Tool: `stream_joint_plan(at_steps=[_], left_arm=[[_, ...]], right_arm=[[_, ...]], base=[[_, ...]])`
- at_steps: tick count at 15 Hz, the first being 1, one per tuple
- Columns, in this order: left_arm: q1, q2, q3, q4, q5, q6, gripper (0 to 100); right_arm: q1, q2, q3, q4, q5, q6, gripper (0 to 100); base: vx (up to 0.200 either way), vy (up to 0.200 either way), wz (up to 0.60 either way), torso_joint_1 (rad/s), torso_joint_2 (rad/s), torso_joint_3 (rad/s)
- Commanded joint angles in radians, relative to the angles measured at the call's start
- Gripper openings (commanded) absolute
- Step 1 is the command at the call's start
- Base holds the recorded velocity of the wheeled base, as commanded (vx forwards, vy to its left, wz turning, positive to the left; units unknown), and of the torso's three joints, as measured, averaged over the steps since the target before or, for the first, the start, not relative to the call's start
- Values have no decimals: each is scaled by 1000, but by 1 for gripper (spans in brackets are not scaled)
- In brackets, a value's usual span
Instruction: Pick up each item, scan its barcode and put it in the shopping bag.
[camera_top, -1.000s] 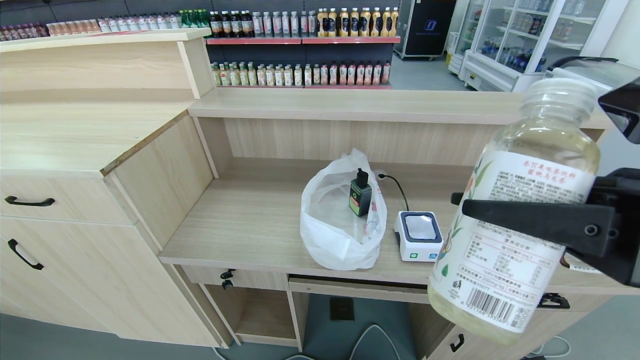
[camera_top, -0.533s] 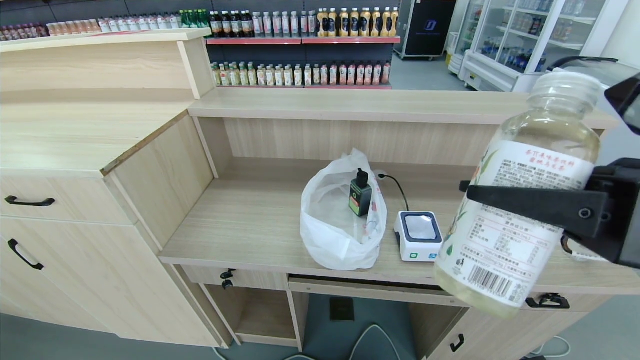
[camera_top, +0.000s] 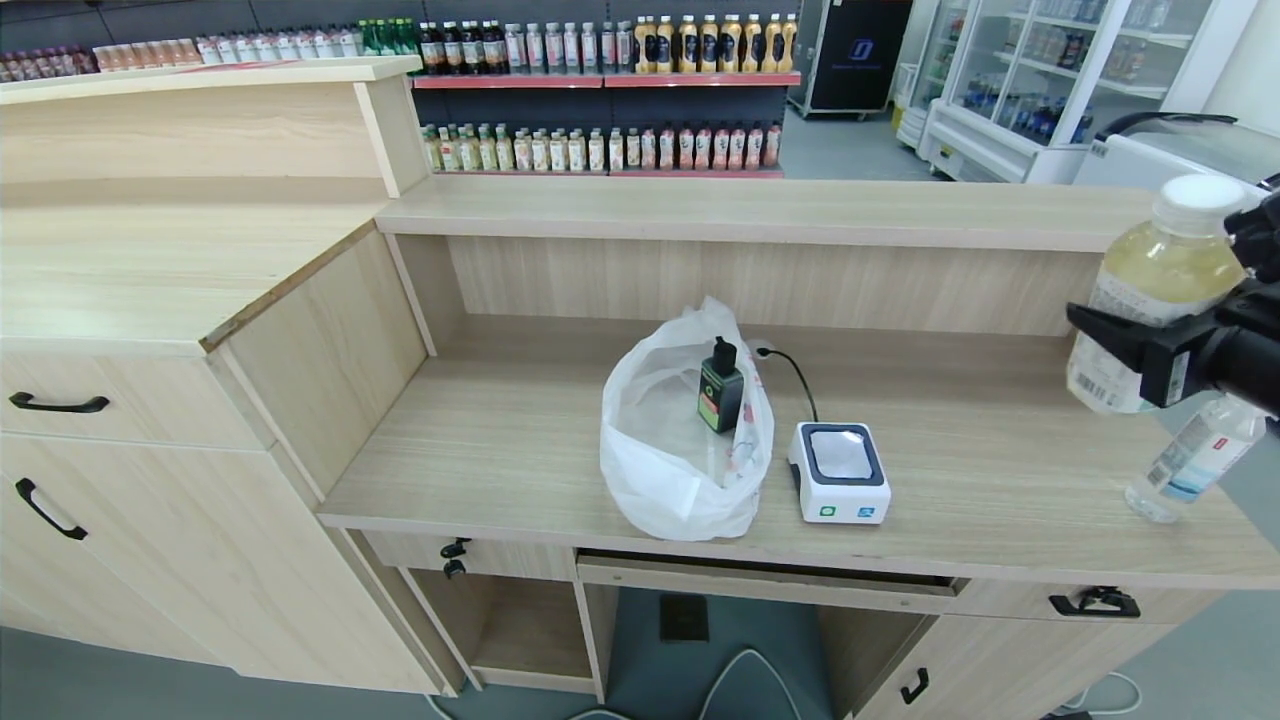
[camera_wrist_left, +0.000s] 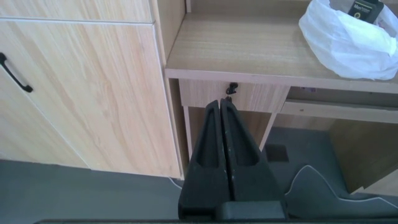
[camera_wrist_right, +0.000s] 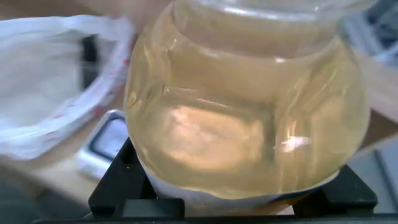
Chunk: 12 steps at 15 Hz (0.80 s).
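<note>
My right gripper (camera_top: 1150, 355) is shut on a tea bottle (camera_top: 1150, 295) with pale yellow liquid, a white cap and a white label, held in the air over the counter's right end. Seen from the right wrist, the tea bottle (camera_wrist_right: 242, 112) sits between the black fingers. A white shopping bag (camera_top: 685, 440) lies open mid-counter with a dark green bottle (camera_top: 720, 390) standing in it. The white barcode scanner (camera_top: 838, 470) sits just right of the bag. My left gripper (camera_wrist_left: 225, 155) is shut and hangs low beside the counter's left front, holding nothing.
A clear water bottle (camera_top: 1190, 465) stands at the counter's right edge, below the held bottle. A black cable (camera_top: 795, 375) runs from the scanner to the back. A taller cabinet (camera_top: 180, 260) rises on the left; drink shelves stand behind.
The right gripper carried the tea bottle away from the camera, to the right and slightly down, so it looks much smaller now. The water bottle behind it has come into sight.
</note>
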Motion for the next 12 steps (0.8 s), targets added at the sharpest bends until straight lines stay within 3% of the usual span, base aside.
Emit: stream_joint_plan(at_steps=[1, 3, 5, 8, 10, 12], left_arm=[[0, 0, 0, 0, 0, 1, 0], [0, 0, 0, 0, 0, -1, 0], [0, 0, 0, 0, 0, 1, 0], [0, 0, 0, 0, 0, -1, 0], [0, 0, 0, 0, 0, 1, 0], [0, 0, 0, 0, 0, 1, 0]], right_arm=[[-44, 78, 62, -89, -83, -13, 0], [-32, 86, 80, -115, -141, -47, 0], [-32, 93, 103, -124, -175, -149, 0], [-16, 152, 119, -190, -179, -180, 0], [-19, 247, 119, -331, -104, -246, 0], [-22, 330, 123, -423, 42, -275, 0]], base=[[0, 0, 0, 0, 0, 0], [0, 0, 0, 0, 0, 0], [0, 0, 600, 2, 2, 2], [0, 0, 600, 2, 6, 4], [0, 0, 0, 0, 0, 0], [0, 0, 0, 0, 0, 0]])
